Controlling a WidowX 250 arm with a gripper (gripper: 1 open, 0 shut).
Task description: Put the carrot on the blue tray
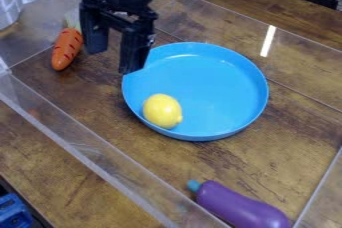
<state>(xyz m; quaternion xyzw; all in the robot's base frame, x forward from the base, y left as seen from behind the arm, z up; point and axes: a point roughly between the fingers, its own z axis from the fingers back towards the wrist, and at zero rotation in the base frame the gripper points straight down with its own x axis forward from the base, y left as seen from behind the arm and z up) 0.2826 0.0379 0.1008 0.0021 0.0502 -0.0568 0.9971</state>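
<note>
My pincer (pixel 112 44) hangs pointing down with its two black fingers spread wide and nothing between them. It sits over the wooden bench (pixel 80 107), in the gap between the carrot (pixel 64 47) and the blue tray (pixel 201 90). My left-hand finger in the picture stands just beside the carrot's green top; the other finger hangs at the tray's back-left rim, overlapping its edge from this angle.

The carrot lies on the bench, at the left, leafy end up toward the back and tip pointing toward the front; it is outside the tray and apart from it. A clear wall runs just left of it, leaving only a narrow strip there.

A yellow lemon (pixel 162 110) rests in the tray's front-left part; the rest of the blue floor is bare. A purple eggplant (pixel 241 207) lies near the front edge, well away from me.
</note>
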